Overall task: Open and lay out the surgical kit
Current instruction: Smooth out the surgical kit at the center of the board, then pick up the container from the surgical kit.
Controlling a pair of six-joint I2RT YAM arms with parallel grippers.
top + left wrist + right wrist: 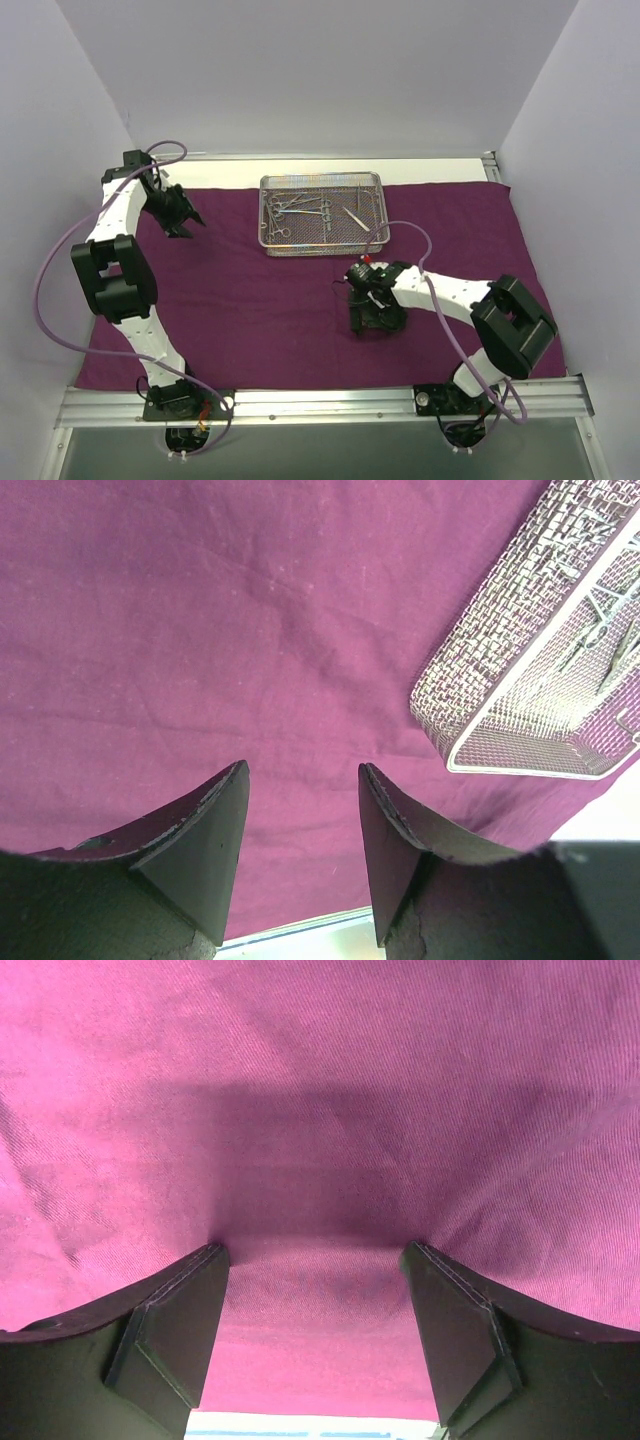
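The mesh tray (322, 178), instruments (300, 208) inside, sits far on the spread purple cloth (250, 300); the right gripper (315, 1250), wide and empty, has its tips at the cloth; the left gripper (303, 770) hangs wide, empty; best lift 1 instrument at a time, I judge.

left arm (150, 335) stood far left, elbow up; left gripper (300, 770) hung raised, jaws apart, empty. right arm (450, 295) bent inward; right gripper (315, 1250) pointed down low, jaws wide, empty.
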